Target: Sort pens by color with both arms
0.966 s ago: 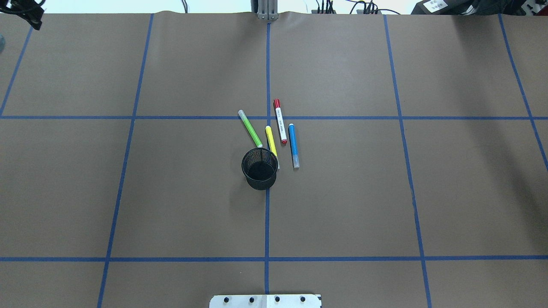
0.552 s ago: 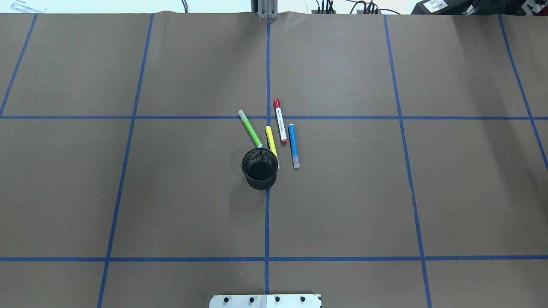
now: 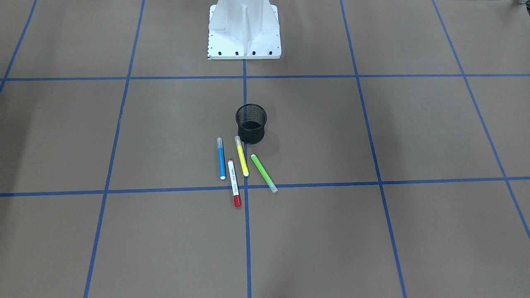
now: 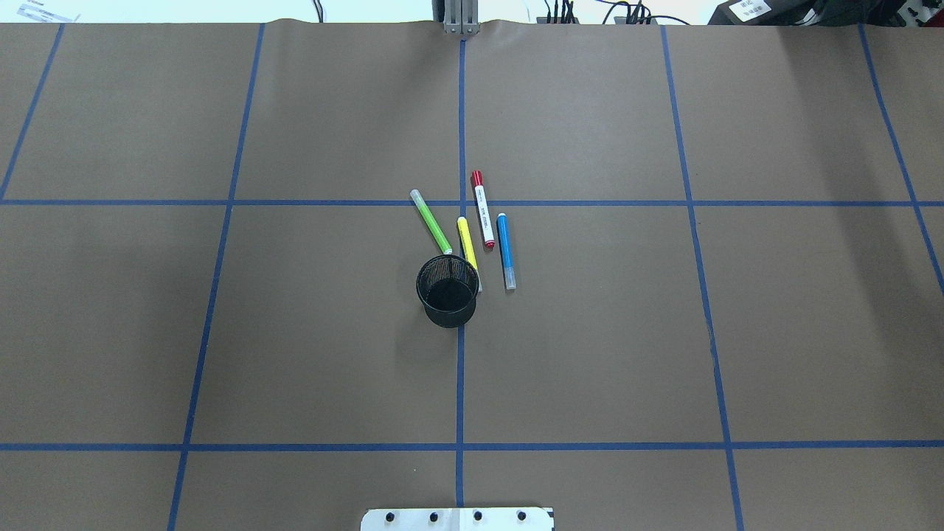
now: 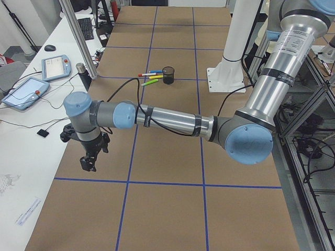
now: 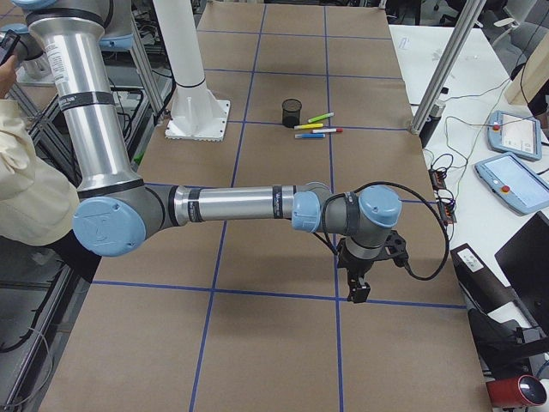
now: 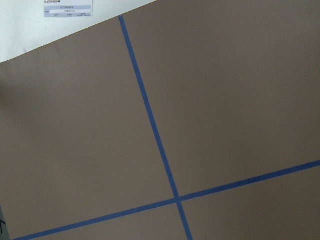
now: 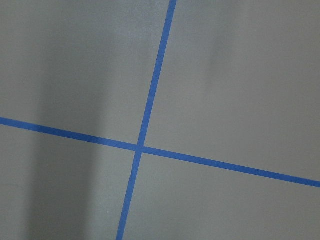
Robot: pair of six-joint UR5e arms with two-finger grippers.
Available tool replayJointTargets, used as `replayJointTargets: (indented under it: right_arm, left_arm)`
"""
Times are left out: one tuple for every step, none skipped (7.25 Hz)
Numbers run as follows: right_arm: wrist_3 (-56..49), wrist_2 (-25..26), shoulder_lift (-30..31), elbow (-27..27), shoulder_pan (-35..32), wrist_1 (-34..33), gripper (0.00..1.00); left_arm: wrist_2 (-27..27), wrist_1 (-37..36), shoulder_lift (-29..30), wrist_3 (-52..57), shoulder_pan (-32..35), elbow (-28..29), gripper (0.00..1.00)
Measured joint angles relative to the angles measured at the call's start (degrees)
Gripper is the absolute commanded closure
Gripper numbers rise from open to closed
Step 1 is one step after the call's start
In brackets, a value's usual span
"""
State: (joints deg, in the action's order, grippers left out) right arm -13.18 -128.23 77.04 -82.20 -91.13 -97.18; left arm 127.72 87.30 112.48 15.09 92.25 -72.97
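I have both arms stretched out to opposite ends of the worktop, well apart from the pens in the middle. In the left-side view the left arm reaches along the brown paper, and its hand points down above the surface, near the edge by the white side bench. That is the only view that shows the hand, and its fingers are apart. Its wrist camera gives me only bare paper, a crossing of blue tape lines and a corner of white surface with a printed label.

The right arm is laid out the same way at the other end. Its hand hangs pointing down close to a tape crossing, and here too the fingers are apart. Its wrist camera shows a tape crossing and nothing else.

Four pens lie flat near the centre line, on the side of the black mesh cup away from the white pedestal base. The cup stands upright and looks empty. From the overhead view's left I count:
- The green pen is angled, its clear cap on a tape line.
- The yellow pen has one end just beside the cup's rim; I cannot tell whether they touch.
- The white marker with red cap lies across the tape line.
- The blue pen lies just beside the marker.
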Motion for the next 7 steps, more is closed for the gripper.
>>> replayJointTargets:
  right_arm:
    - [0.1, -0.2, 0.1, 0.1, -0.1, 0.0, 0.01]
    - [0.1, -0.3, 0.4, 0.1, -0.2, -0.1, 0.01]
    - [0.3, -0.3, 0.7, 0.1, -0.2, -0.1, 0.01]
    - [0.6, -0.3, 1.0, 0.1, -0.3, -0.1, 0.01]
    - [0.8, -0.3, 1.2, 0.1, -0.5, 0.0, 0.01]
    - [0.9, -0.6, 1.4, 0.1, -0.8, 0.0, 0.01]
    - [1.0, -0.8, 1.5, 0.1, -1.1, 0.0, 0.01]
  left_arm:
    - [0.0, 3.2, -0.4, 0.3, 0.7, 3.5, 0.0]
    - [0.0, 4.6, -0.6, 0.4, 1.4, 5.4, 0.0]
    - [0.0, 5.0, -0.6, 0.4, 1.9, 6.2, 0.0]
    - [0.0, 5.0, -0.6, 0.4, 2.1, 6.6, 0.0]
    - [0.0, 5.1, -0.5, 0.3, 2.2, 6.7, 0.0]
    - [0.0, 5.1, -0.4, 0.3, 2.3, 6.7, 0.0]
    - [0.0, 5.0, -0.3, 0.3, 2.3, 6.7, 0.0]
